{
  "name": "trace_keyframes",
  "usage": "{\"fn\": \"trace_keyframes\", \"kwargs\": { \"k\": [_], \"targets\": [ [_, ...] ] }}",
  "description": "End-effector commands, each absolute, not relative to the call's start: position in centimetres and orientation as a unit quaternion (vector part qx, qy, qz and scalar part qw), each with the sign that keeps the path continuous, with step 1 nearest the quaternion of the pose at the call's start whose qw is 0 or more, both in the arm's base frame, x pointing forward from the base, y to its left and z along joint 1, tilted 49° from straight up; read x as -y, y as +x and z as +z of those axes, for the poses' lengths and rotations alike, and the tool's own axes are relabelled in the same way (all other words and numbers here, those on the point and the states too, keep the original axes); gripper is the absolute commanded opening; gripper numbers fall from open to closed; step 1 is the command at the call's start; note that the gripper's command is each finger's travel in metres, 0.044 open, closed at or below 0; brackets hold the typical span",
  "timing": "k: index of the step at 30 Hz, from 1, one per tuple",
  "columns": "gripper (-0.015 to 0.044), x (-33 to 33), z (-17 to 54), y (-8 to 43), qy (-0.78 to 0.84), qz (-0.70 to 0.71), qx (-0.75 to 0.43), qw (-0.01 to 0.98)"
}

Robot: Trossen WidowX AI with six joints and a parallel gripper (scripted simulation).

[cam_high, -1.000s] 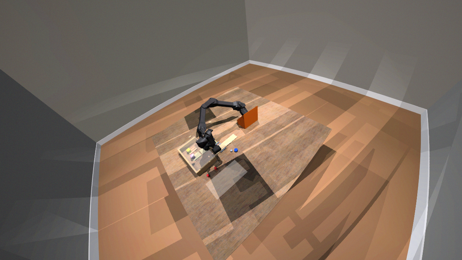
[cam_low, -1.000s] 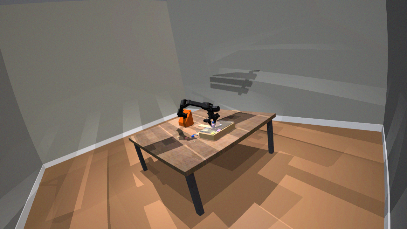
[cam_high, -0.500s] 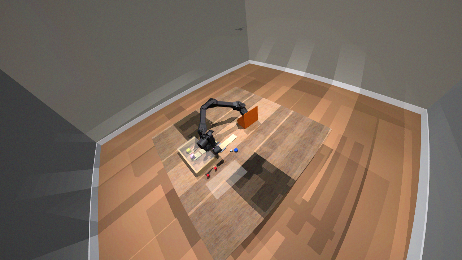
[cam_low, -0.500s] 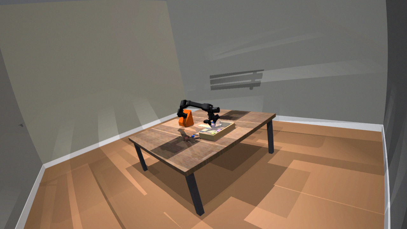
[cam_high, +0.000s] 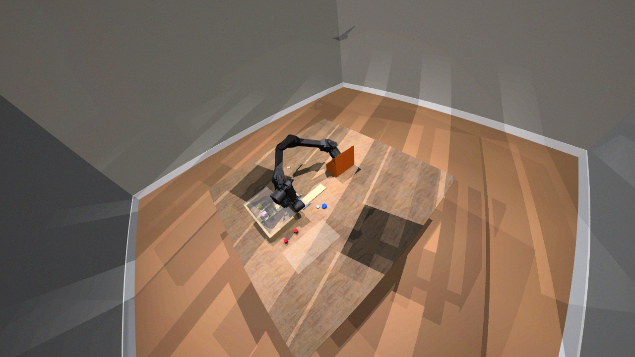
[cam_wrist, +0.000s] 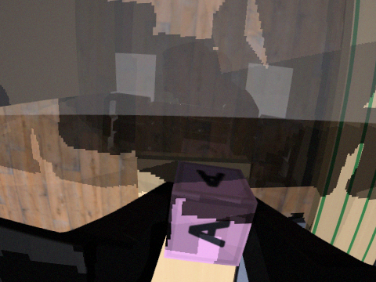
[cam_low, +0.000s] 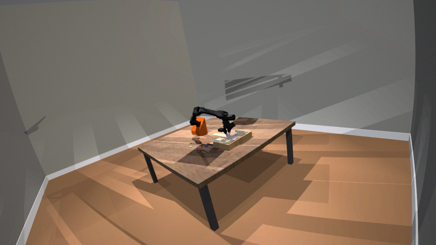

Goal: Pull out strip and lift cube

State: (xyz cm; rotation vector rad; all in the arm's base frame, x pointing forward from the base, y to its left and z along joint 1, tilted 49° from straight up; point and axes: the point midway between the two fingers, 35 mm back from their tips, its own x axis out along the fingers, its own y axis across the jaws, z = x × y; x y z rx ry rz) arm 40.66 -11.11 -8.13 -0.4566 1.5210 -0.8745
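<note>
The pink cube (cam_wrist: pixel 207 239) (cam_low: pixel 228 134) with a black A on its faces sits between the fingers of my gripper (cam_wrist: pixel 206 197) (cam_low: pixel 228 132). The gripper is shut on it, one dark finger against each side. A plain pale strip (cam_wrist: pixel 196 272) (cam_high: pixel 315 193) (cam_low: pixel 217 134) shows just below the cube in the wrist view and reaches out from the box towards the orange base. Whether the cube touches the strip is not clear. A pale strip with green lines (cam_wrist: pixel 333 235) lies at the right of the wrist view.
A shallow pale-walled box (cam_high: pixel 271 233) (cam_low: pixel 221 146) with a see-through top lies under the arm, small coloured things inside. Blue rails (cam_high: pixel 307 206) flank the strip. A blue disc (cam_high: pixel 324 206), a white piece (cam_high: pixel 317 206) and two red pieces (cam_high: pixel 296 230) (cam_high: pixel 285 241) lie beside the box.
</note>
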Motion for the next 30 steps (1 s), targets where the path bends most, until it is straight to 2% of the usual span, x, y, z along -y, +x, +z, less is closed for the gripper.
{"fn": "trace_keyframes", "kwargs": {
  "k": [1,13,30],
  "targets": [
    [0.0000,10.2,-7.5,39.8,-0.198,-0.379,-0.661,0.616],
    [0.0000,7.3,-5.1,35.8,-0.202,-0.377,-0.664,0.613],
    [0.0000,6.4,-4.7,31.5,-0.202,-0.377,-0.665,0.612]
  ]
}}
